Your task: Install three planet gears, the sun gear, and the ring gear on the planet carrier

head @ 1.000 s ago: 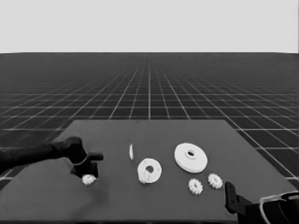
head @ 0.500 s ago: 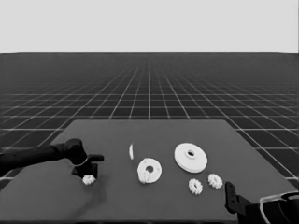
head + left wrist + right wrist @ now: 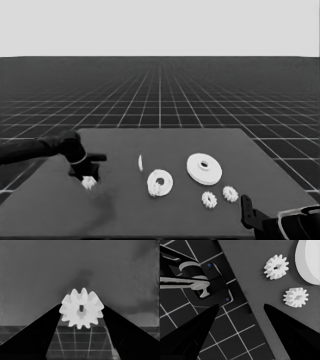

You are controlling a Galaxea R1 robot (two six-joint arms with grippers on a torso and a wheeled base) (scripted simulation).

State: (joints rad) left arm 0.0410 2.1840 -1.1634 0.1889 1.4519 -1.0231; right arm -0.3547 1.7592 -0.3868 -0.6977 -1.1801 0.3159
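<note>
My left gripper [image 3: 89,176] hangs over the table's left part, shut on a planet gear [image 3: 89,183]. In the left wrist view that gear [image 3: 75,302] is held face-on to the camera between the fingertips of the left gripper [image 3: 81,311], above the table. The planet carrier, the smaller round part [image 3: 161,181], lies mid-table and a toothed gear [image 3: 156,189] appears to sit on its near side. The ring gear, the larger round part [image 3: 204,168], lies to its right. Two more planet gears [image 3: 209,199] [image 3: 230,193] lie near the front right. My right gripper [image 3: 246,214] waits open at the lower right corner.
A thin white piece [image 3: 140,162] stands left of the smaller round part. The right wrist view shows the two gears [image 3: 276,266] [image 3: 295,297], the larger round part's rim [image 3: 307,262], the table's edge and dark machinery [image 3: 210,285] over the floor grid.
The left gripper has risen a little and drawn back to the left, carrying the gear up off the table. The right arm and the other parts have not moved.
</note>
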